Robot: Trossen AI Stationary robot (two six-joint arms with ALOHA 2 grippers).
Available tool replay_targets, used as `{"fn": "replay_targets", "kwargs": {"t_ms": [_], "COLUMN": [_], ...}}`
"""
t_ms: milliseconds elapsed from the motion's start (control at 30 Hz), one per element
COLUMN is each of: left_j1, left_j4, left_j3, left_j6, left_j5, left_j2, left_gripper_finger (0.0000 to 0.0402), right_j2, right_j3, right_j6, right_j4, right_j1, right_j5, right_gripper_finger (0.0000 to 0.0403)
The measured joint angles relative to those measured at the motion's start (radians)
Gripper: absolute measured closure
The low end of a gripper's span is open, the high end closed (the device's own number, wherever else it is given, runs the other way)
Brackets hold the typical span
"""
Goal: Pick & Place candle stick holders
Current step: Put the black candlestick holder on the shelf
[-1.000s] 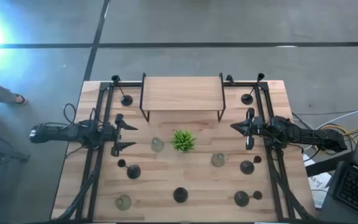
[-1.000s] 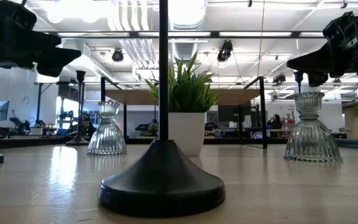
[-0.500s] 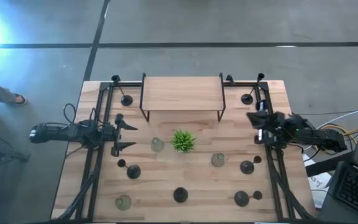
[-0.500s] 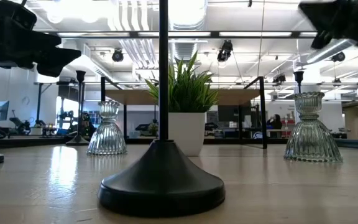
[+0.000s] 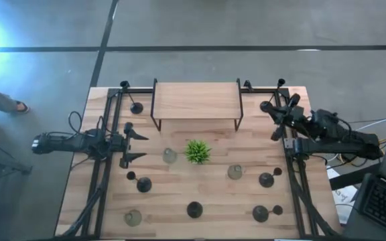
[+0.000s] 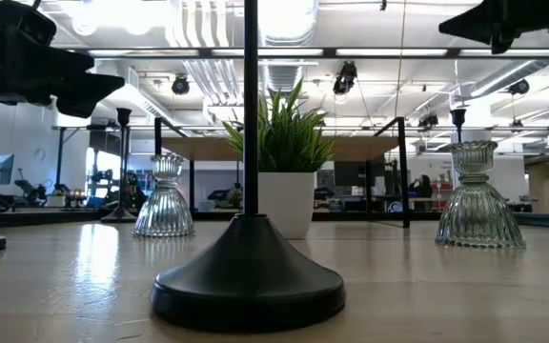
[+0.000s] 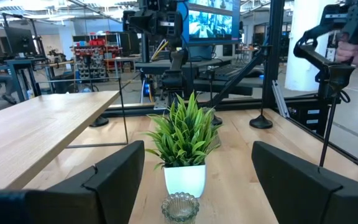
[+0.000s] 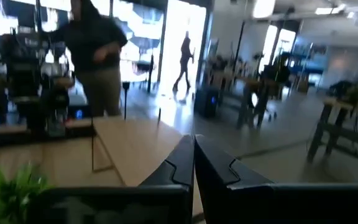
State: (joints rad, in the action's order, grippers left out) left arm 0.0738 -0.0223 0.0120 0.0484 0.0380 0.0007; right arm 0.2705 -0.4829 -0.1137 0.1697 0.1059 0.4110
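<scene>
Several black candle stick holders stand on the wooden table: two at the far corners, and others nearer. Three clear glass holders stand on their bases. In the low view one black base is close up, with glass holders behind it. My left gripper is open and empty at the left, facing the plant and a glass holder. My right gripper is raised near the far right black holder; its fingers look shut and empty.
A small green plant in a white pot stands mid-table. A low wooden shelf on black legs stands at the far middle. Black frame rails run along both table sides. A person stands in the room beyond.
My right gripper has risen and gone from the right middle of the table toward the far right corner, turning as it went; it now stands by the far right black holder. No holder has moved.
</scene>
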Motion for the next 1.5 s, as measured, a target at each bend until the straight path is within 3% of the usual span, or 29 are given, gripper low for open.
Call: {"fn": "replay_targets", "kwargs": {"t_ms": [100, 267, 400, 533, 767, 1033, 1167, 1333, 1500], "left_j1": [0.000, 0.000, 0.000, 0.000, 0.000, 0.001, 0.001, 0.001, 0.001], "left_j4": [0.000, 0.000, 0.000, 0.000, 0.000, 0.000, 0.000, 0.000, 0.000], "left_j3": [0.000, 0.000, 0.000, 0.000, 0.000, 0.000, 0.000, 0.000, 0.000], "left_j6": [0.000, 0.000, 0.000, 0.000, 0.000, 0.000, 0.000, 0.000, 0.000], "left_j5": [0.000, 0.000, 0.000, 0.000, 0.000, 0.000, 0.000, 0.000, 0.000], "left_j2": [0.000, 0.000, 0.000, 0.000, 0.000, 0.000, 0.000, 0.000, 0.000], "left_gripper_finger": [0.0101, 0.0101, 0.0101, 0.0101, 0.0101, 0.0101, 0.0101, 0.0101, 0.0101], "right_j2": [0.083, 0.194, 0.241, 0.254, 0.253, 0.254, 0.253, 0.257, 0.256], "right_j3": [-0.061, -0.052, 0.020, 0.074, 0.085, 0.095, 0.160, 0.269, 0.312], "right_j6": [0.081, 0.279, 0.414, 0.543, 0.595, 0.552, 0.437, 0.338, 0.326], "right_j4": [0.132, 0.301, 0.322, 0.322, 0.321, 0.306, 0.124, -0.160, -0.211], "right_j1": [-0.001, -0.001, 0.000, 0.000, 0.069, 0.235, 0.285, 0.366, 0.469], "right_j5": [0.060, 0.326, 0.539, 0.631, 0.611, 0.503, 0.496, 0.459, 0.446], "right_gripper_finger": [0.0394, 0.0394, 0.0394, 0.0394, 0.0385, 0.0291, 0.0254, 0.0239, 0.0245]}}
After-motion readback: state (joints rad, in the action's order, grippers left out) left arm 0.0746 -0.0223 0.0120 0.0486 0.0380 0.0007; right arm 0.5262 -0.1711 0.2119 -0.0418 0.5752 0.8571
